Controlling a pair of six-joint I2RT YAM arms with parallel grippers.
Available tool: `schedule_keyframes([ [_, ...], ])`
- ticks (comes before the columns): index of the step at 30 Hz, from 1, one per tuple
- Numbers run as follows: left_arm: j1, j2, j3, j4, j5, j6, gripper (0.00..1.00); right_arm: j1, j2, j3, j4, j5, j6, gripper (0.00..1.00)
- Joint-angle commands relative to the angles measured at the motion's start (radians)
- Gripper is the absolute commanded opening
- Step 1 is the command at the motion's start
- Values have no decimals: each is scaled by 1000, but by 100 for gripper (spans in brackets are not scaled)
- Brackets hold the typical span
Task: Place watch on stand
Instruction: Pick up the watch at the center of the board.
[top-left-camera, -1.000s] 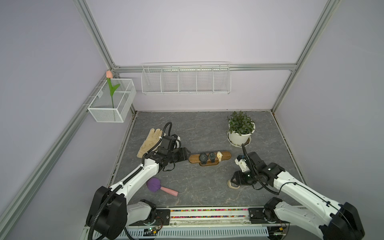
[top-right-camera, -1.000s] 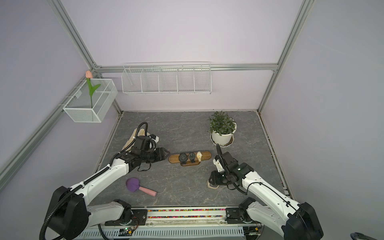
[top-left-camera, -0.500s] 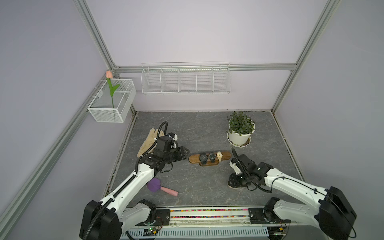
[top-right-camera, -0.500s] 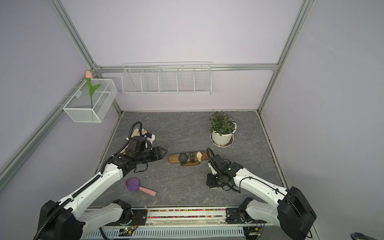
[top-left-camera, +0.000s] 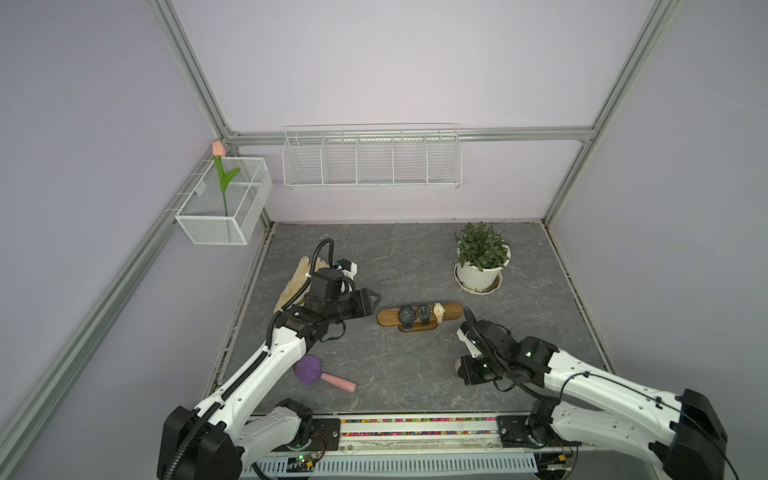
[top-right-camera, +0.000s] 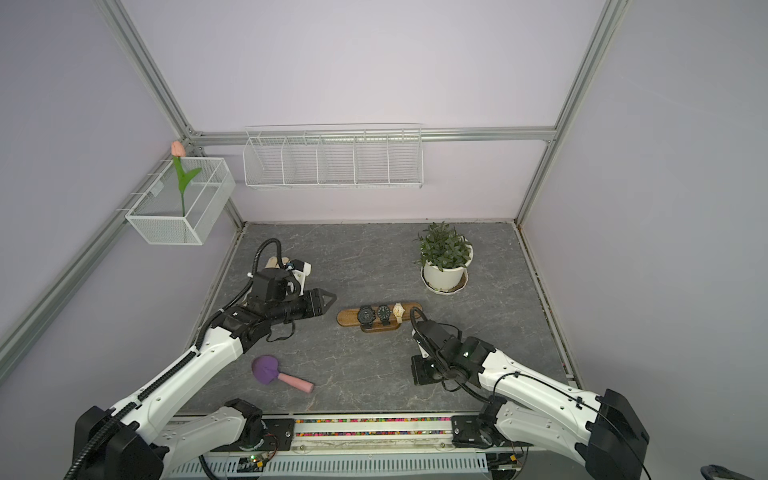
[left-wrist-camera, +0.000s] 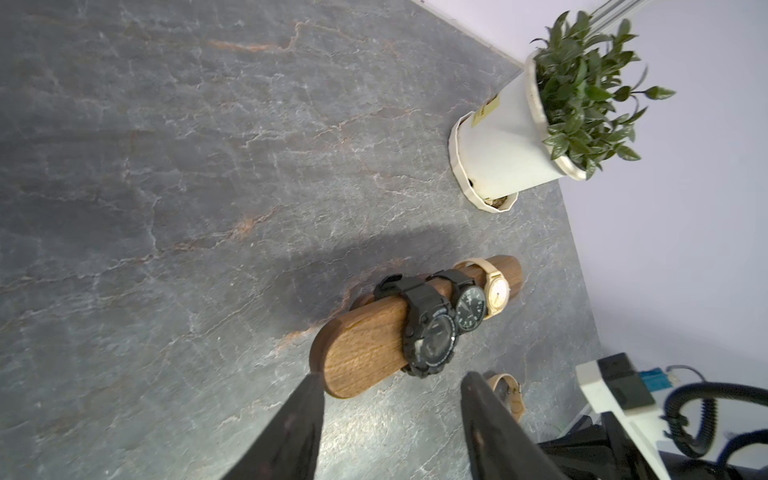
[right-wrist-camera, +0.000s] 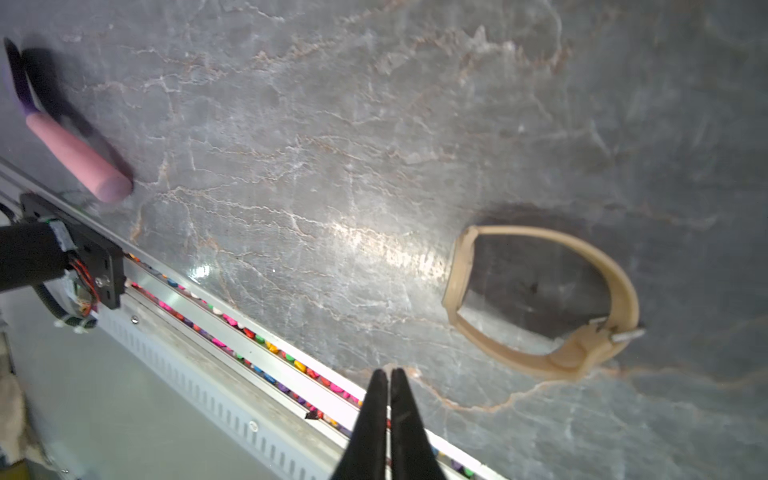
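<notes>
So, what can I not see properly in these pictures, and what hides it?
Loose beige watch: edge-on in the right wrist view, dial unseen; nearly all under the right arm in both top views; partly behind a left gripper finger in the left wrist view.
Glove: partly under the left arm in both top views.
Purple brush: head edge-on in the right wrist view.
Dials on the stand: too small in both top views.

Illumination: bright, diffuse, overhead; shadows soft. The grey marbled stone table (right-wrist-camera: 291, 124) shows a glare streak just ahead of the right hand (right-wrist-camera: 390, 371). Right wrist view blurs toward its edges.
</notes>
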Motion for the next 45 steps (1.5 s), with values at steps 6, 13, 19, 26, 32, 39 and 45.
schedule_keyframes([
  [6, -71, 31, 63, 9, -14, 52, 54, 36, 10, -95, -49, 61, 180, 7],
  [13, -106, 75, 102, 17, -6, 63, 54, -4, 13, -143, -14, 153, 211, 7],
  [19, -108, 91, 99, 23, 0, 65, 54, -102, -73, -188, 70, 166, 146, 7],
  [26, -119, 115, 97, 43, 43, 72, 54, -217, -43, -172, 174, 122, 33, 7],
  [32, -153, 122, 88, 46, 76, 107, 55, -281, 57, -111, 237, 102, -54, 7],
  [39, -183, 121, 82, 36, 77, 139, 55, -367, 100, -92, 360, -1, -109, 7],
  [45, -182, 127, 91, 31, 63, 148, 55, -390, 57, -80, 243, 12, -92, 8],
])
